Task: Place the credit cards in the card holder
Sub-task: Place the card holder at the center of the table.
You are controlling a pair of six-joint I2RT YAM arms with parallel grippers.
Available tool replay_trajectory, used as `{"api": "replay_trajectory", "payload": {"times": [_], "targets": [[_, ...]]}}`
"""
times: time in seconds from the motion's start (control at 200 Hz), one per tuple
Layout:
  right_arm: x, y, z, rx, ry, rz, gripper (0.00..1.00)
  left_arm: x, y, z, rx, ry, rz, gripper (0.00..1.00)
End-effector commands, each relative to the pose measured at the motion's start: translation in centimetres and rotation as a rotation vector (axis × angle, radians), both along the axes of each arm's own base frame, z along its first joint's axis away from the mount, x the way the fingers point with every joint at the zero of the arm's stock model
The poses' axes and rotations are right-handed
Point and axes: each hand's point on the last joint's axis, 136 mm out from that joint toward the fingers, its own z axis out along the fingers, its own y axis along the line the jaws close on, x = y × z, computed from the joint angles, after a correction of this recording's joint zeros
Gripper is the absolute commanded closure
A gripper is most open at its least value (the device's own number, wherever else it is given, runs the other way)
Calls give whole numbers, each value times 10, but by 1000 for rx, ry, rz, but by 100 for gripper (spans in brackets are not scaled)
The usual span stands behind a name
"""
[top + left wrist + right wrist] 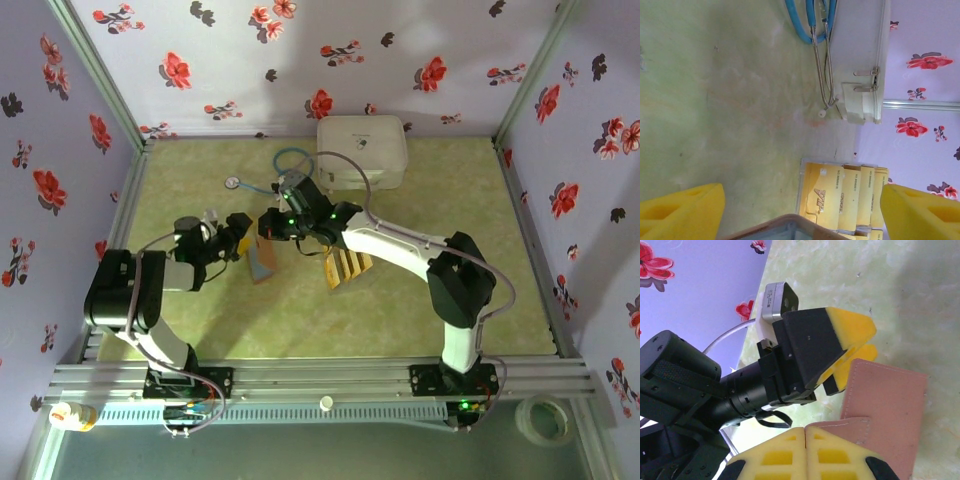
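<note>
The reddish-brown card holder (262, 262) is held left of centre above the mat, its pale blue inside showing. In the right wrist view a flap of the card holder (890, 400) runs into the seam of my right gripper (805, 434), whose yellow pads are pressed together on it. My left gripper (236, 240) is right beside it, open wide, with the card holder's edge (790, 226) low between its fingers (685, 210). The golden credit cards (845, 192) lie fanned in a clear tray just beyond; from above, the credit cards (347, 267) are right of the holder.
A big white rounded case (362, 150) stands at the back of the mat. A blue stethoscope (272, 175) lies left of it. Flowered walls close in three sides. The right arm's white link (400, 245) stretches over the mat's centre.
</note>
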Motion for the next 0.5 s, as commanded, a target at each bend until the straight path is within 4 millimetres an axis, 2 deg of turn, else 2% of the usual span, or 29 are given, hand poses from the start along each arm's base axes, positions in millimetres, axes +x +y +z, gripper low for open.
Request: {"api": "replay_trajectory", "payload": {"times": [0.0,0.175,0.335,0.495], "targets": [[-5,0,27,76,-28,8,100,-6,12,10,116,-35,13,17],[-6,-6,22,92,-17,11,100,-27,35,19,325,17,42,15],[0,-18,10,129,11,-14,100,-52,58,16,485,124,74,14],[6,-33,-7,143,28,-50,100,-67,66,10,578,185,61,13]]}}
